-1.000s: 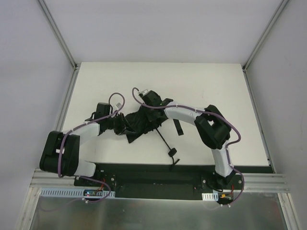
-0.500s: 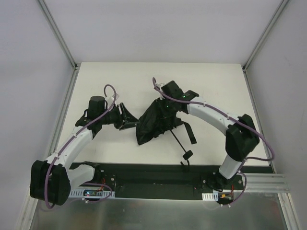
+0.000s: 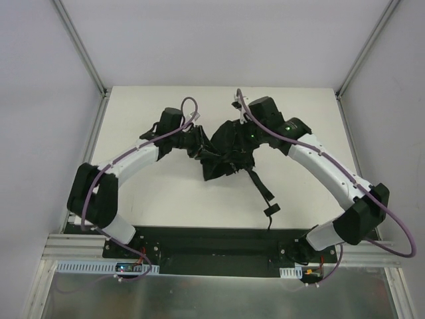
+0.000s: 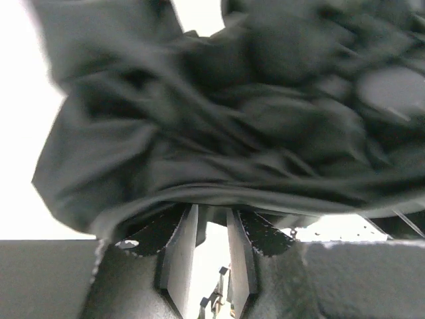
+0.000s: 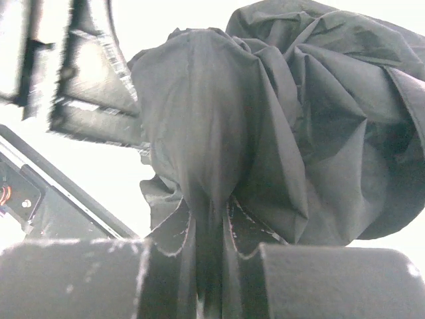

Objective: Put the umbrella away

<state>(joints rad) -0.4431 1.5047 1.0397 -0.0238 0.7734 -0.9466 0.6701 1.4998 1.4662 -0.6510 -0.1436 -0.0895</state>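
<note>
The umbrella (image 3: 222, 158) is a crumpled black fabric bundle at mid-table, and its thin shaft (image 3: 260, 186) runs toward me to the small handle (image 3: 272, 211). My right gripper (image 3: 240, 139) sits at the bundle's far right and is shut on a fold of the fabric (image 5: 265, 113), which is pinched between the jaws of the right gripper (image 5: 211, 206). My left gripper (image 3: 201, 145) presses in from the left. In the left wrist view the left gripper (image 4: 211, 216) has its jaws apart with bright table showing through the gap. The fabric (image 4: 232, 113) drapes over its tips and hides them.
The white table (image 3: 153, 193) is framed by metal posts at the back corners (image 3: 103, 93). A black strip (image 3: 199, 239) borders the near edge by the arm bases. The left gripper's body (image 5: 93, 86) shows at the upper left of the right wrist view.
The right gripper carried the umbrella away from me and to the right. The left gripper let go of the fabric, swung clear, then came back against its left side.
</note>
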